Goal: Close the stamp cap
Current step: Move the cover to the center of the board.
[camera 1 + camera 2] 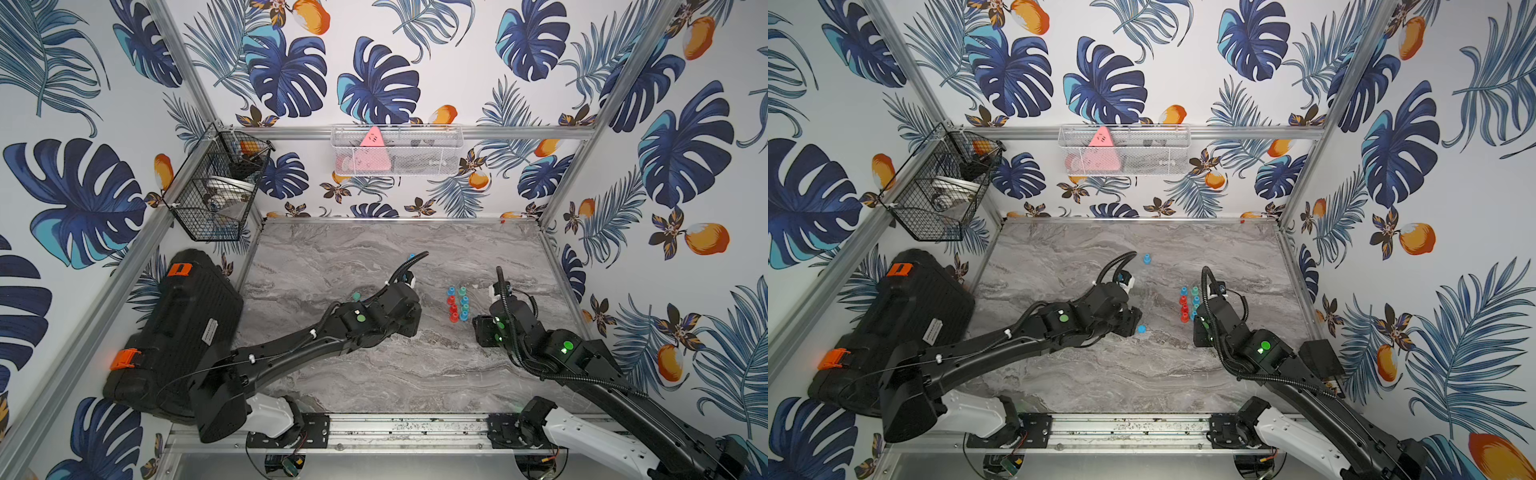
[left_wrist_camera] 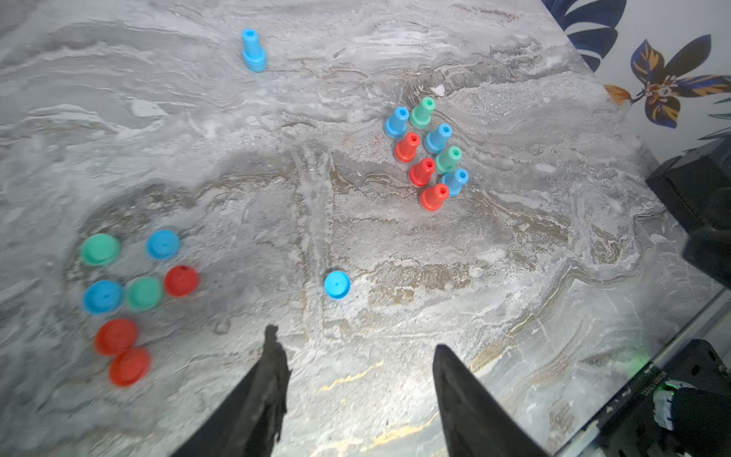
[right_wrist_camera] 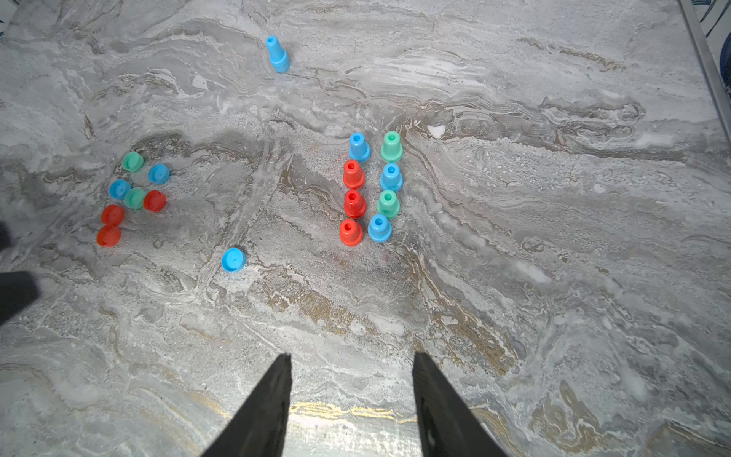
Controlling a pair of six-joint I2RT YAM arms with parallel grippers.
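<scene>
You get almost nothing legible here. Left of the frame in both top views, the black case (image 1: 174, 332) carries an orange patch (image 1: 179, 269) with one black block mark, maybe a letter D, can't confirm. The white sticker (image 1: 209, 330) on the same case has printed lines too small to read. Upper centre, the pink triangle (image 1: 371, 141) in the white mesh basket (image 1: 436, 166) shows a few dark marks, illegible. Left wrist view, lower right corner: white lettering on a black plate (image 2: 652, 389), blurred, unreadable.
</scene>
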